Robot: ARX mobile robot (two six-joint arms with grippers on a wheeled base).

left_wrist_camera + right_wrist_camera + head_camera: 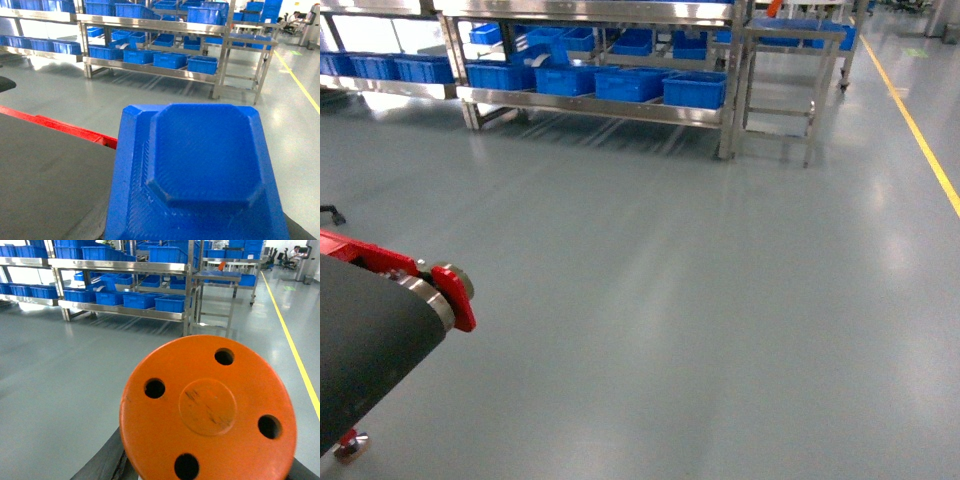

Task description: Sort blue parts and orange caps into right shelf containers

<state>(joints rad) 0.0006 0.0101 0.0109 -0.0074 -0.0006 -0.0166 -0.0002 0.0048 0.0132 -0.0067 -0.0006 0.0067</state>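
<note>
A blue part, a moulded block with an octagonal raised face, fills the lower left wrist view right at the camera, so my left gripper is shut on it with its jaws hidden behind it. An orange cap, a round disc with several holes, fills the lower right wrist view above the floor, so my right gripper is shut on it with its fingers covered. Neither gripper shows in the head view. The steel shelf with blue containers stands far ahead across the floor.
A dark conveyor belt with a red end roller juts in at the lower left. A smaller steel rack stands right of the shelf. A yellow floor line runs along the right. Grey floor lies between me and the shelf.
</note>
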